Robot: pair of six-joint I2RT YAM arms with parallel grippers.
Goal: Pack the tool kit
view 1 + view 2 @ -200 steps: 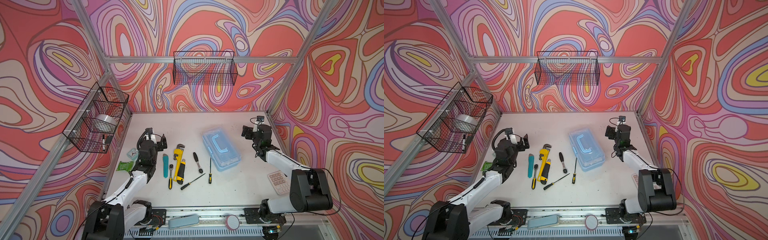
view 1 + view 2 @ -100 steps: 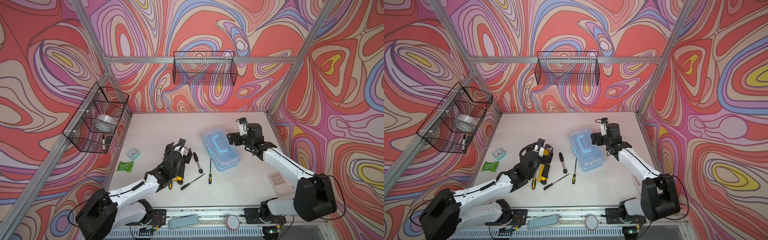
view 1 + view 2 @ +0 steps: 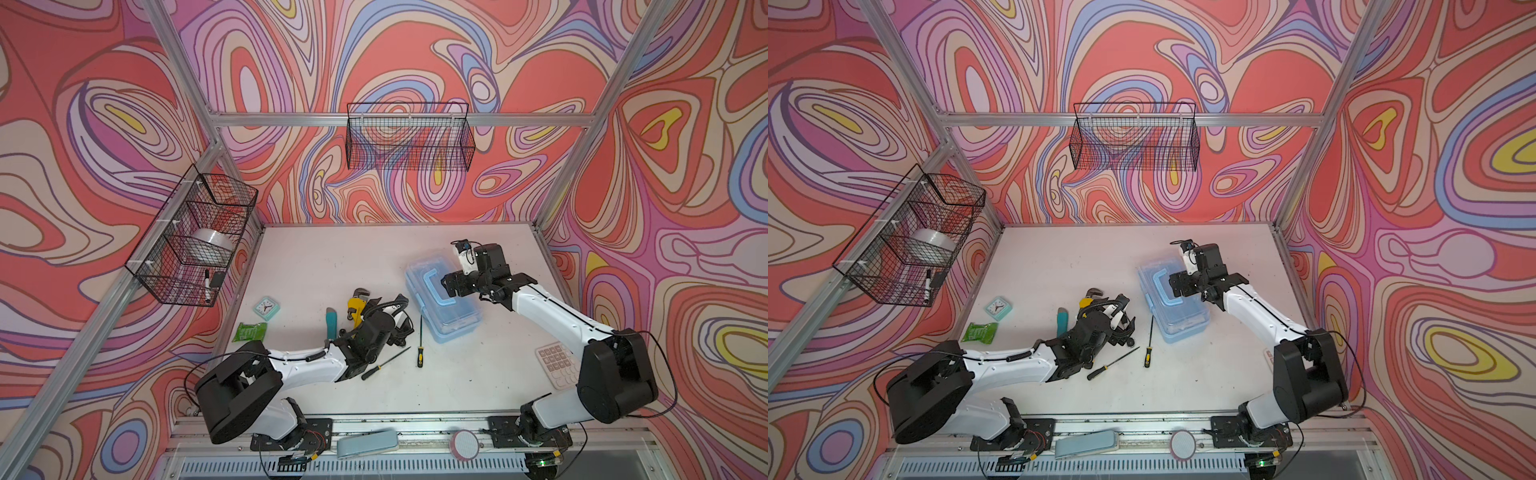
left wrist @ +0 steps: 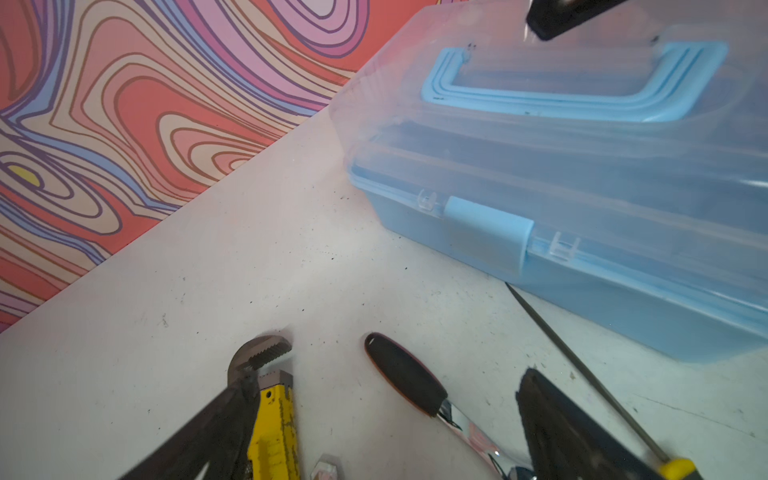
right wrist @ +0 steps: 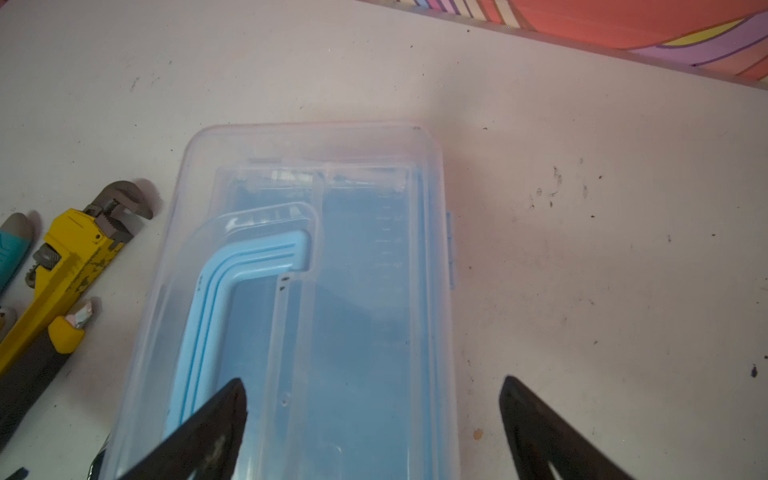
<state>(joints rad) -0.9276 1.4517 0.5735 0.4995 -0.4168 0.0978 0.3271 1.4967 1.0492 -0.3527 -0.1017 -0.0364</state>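
On the metal rail along the near edge of the white worktop (image 3: 316,266) lie a flat grey-blue slab (image 3: 367,443) and a small round red-rimmed disc (image 3: 464,444). Near the right edge sits a pale pink keypad calculator (image 3: 555,362), partly behind the right arm. Toward the middle, two slim black screwdrivers, one plain (image 3: 385,358) and one with a yellow-banded handle (image 3: 420,341), lie just off the box's near long side.

The left gripper (image 4: 374,395) hovers low over the hand tools with its jaws spread wide and nothing between them; a yellow-and-black pipe wrench (image 3: 356,306) and a black-handled tool (image 4: 405,374) lie under it, a teal-handled tool (image 3: 331,322) beside them. Near the left edge rest a green foil packet (image 3: 249,332) and a mint square clock (image 3: 266,308).

The tool kit (image 3: 444,295), a light blue rectangular plastic box with clear lid shut and pale blue handle (image 3: 436,289) folded flat, sits right of centre. The right gripper (image 5: 372,397) hangs over its lid, jaws wide apart, holding nothing.
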